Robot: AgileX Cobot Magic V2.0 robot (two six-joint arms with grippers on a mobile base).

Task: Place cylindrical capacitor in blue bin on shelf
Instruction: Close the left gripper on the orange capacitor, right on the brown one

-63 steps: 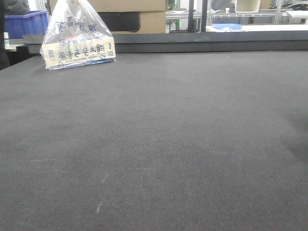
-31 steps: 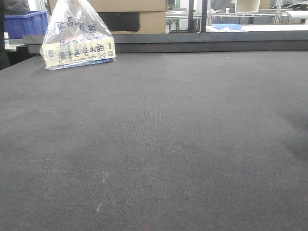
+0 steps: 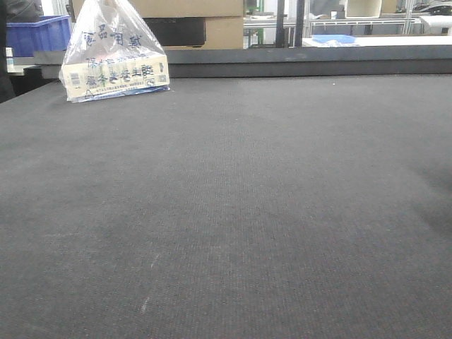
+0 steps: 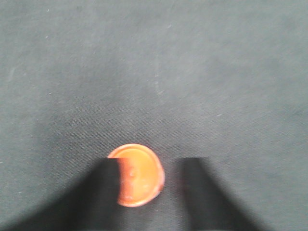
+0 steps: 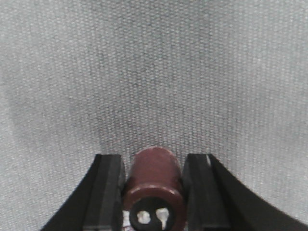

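Gripping the capacitor (image 5: 155, 179), the right hand (image 5: 154, 166) is closed, left hand (image 4: 150, 166) spread open; front view unchanged.

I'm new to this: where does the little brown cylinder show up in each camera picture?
Front view: not in it, only the dark tabletop and a plastic bag.
Left wrist view: not in it; an orange disc lies at the left hand.
Right wrist view: brown cylinder bottom centre, between the fingers of the right hand.
Shared landmark: the dark tabletop.

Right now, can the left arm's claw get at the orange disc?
Probably yes: the left claw is open over the orange disc on the dark mat, one finger overlapping its edge; nothing blocks it.
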